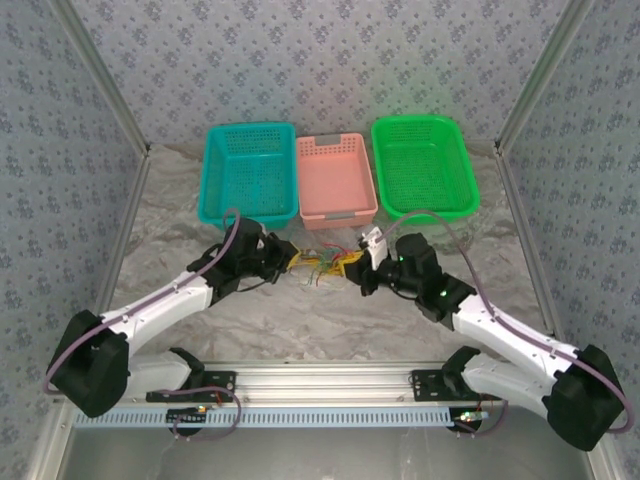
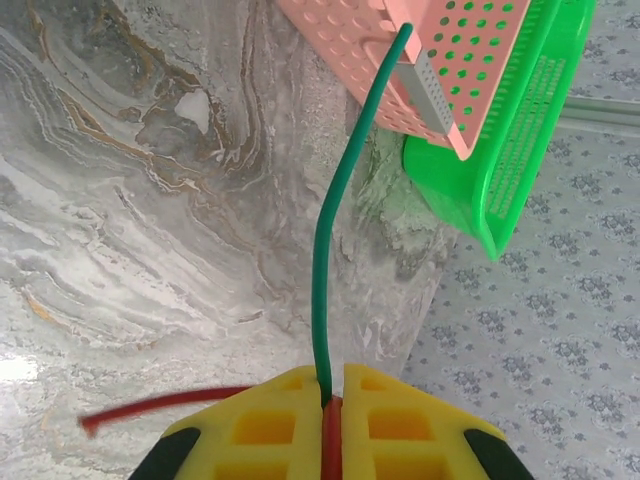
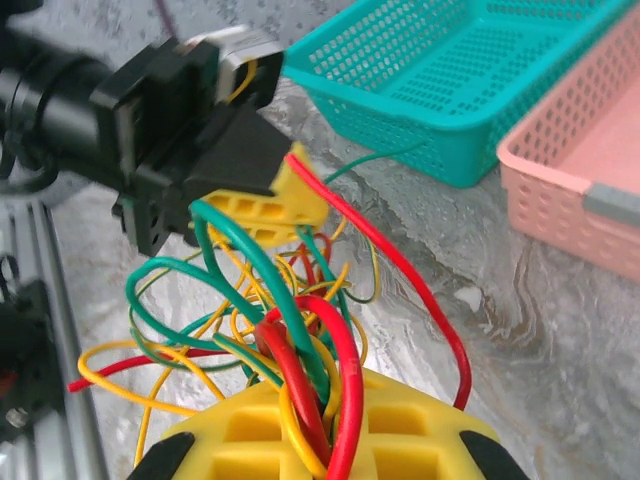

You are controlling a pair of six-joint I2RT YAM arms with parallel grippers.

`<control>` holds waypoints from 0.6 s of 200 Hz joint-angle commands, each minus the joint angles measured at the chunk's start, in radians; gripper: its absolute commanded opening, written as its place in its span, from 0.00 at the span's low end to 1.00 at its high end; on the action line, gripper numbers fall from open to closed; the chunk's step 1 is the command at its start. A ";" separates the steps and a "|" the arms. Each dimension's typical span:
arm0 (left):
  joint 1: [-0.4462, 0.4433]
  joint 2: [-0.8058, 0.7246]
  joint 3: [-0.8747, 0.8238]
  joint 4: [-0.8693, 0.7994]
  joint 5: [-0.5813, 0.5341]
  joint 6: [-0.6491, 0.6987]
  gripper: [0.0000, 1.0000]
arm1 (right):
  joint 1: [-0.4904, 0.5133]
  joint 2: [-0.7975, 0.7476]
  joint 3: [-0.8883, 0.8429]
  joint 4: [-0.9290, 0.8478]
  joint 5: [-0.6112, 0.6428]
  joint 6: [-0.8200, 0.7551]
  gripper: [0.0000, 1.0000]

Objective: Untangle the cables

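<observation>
The cables (image 1: 322, 268) form one small tangle of red, green and yellow wires above the marbled table, stretched between my two grippers. My left gripper (image 1: 290, 258) is on the tangle's left side. In the left wrist view its yellow fingers (image 2: 265, 425) are shut on a green wire (image 2: 325, 270) and a red wire (image 2: 150, 405). My right gripper (image 1: 355, 268) is on the right side. In the right wrist view it (image 3: 325, 425) is shut on a bundle of red, green and yellow wires (image 3: 300, 340), with the left gripper (image 3: 265, 205) facing it.
Three baskets stand in a row behind the tangle: teal basket (image 1: 248, 128), pink basket (image 1: 338, 212), green basket (image 1: 417, 120). Patterned walls enclose the table on the left, back and right. An aluminium rail (image 1: 320, 385) runs along the near edge.
</observation>
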 commanded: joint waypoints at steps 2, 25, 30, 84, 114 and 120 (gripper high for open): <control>0.057 -0.006 -0.056 -0.135 -0.140 0.033 0.00 | -0.088 0.027 0.023 0.034 -0.058 0.181 0.02; 0.041 0.004 -0.045 -0.133 -0.142 0.034 0.00 | -0.060 0.123 0.074 0.020 -0.109 0.208 0.20; 0.037 0.009 -0.041 -0.133 -0.145 0.034 0.00 | -0.050 0.144 0.088 0.005 -0.105 0.205 0.23; -0.009 0.107 -0.027 -0.108 -0.179 0.034 0.00 | -0.001 0.243 0.132 -0.128 0.096 0.228 0.56; -0.030 0.123 -0.032 -0.091 -0.198 0.027 0.00 | 0.119 0.200 0.166 -0.241 0.347 0.334 0.62; -0.035 0.121 -0.032 -0.096 -0.207 0.027 0.00 | 0.134 0.205 0.166 -0.249 0.368 0.421 0.57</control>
